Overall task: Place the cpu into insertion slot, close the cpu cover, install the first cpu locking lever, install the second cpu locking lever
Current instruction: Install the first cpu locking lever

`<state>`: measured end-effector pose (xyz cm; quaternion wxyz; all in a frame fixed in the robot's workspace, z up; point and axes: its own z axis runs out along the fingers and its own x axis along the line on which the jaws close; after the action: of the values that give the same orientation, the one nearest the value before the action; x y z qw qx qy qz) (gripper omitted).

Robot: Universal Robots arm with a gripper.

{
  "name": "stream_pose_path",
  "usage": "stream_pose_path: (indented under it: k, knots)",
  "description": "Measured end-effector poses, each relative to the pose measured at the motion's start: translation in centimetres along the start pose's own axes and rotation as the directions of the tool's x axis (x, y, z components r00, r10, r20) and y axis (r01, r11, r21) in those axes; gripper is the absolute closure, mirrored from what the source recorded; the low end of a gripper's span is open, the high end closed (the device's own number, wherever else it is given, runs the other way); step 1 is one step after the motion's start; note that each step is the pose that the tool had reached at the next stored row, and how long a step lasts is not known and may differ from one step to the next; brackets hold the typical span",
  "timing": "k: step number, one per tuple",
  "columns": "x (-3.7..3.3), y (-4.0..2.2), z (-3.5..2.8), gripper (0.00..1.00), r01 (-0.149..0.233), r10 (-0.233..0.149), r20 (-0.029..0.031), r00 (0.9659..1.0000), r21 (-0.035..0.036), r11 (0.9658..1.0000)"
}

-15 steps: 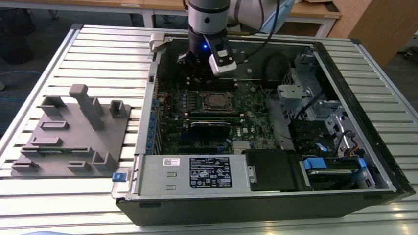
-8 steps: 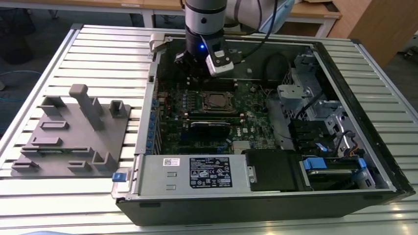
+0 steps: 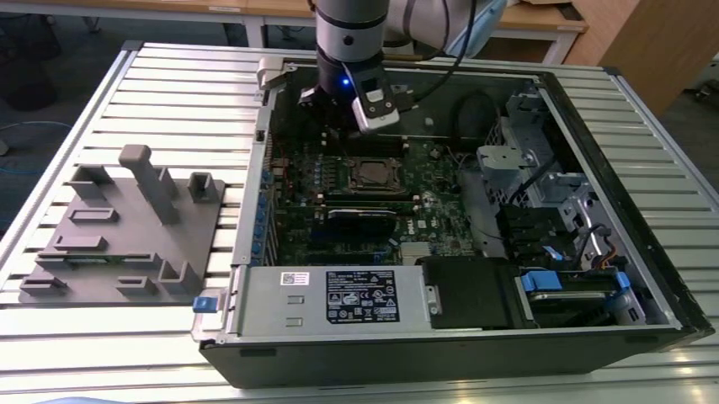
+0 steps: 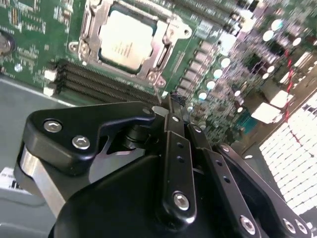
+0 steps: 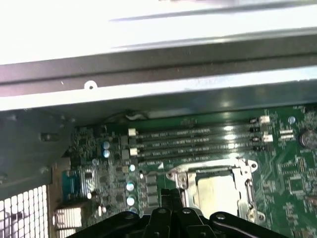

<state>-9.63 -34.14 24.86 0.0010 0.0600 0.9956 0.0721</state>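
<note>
The cpu (image 4: 124, 39) lies flat in the insertion slot (image 3: 371, 174) on the green board, its dull silver top facing up. The cpu cover (image 4: 166, 27), a silvery frame, lies down around it. In the first wrist view the cpu (image 5: 215, 191) and the cover (image 5: 243, 179) sit just beside my black fingers. My gripper (image 4: 171, 101) is shut, its tips just off one corner of the socket, by the memory slots. A thin wire lever (image 4: 156, 91) stands right beside the tips; I cannot tell whether they pinch it. In the exterior view my gripper (image 3: 340, 135) hangs just behind the socket.
Long black memory slots (image 4: 99, 84) run along the socket, between it and the grey case wall (image 5: 148, 74). A power supply (image 3: 332, 299) and drive cages (image 3: 561, 219) fill the case's near and right sides. A grey fixture (image 3: 124, 227) stands on the slatted table at the exterior view's left.
</note>
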Motion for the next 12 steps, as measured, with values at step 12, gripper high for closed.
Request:
stream_pose_path:
  k: [12]
  knots:
    - [0.84,-0.21,-0.03,0.9,0.003,-0.003,0.0023,1.0,-0.0355,0.9994]
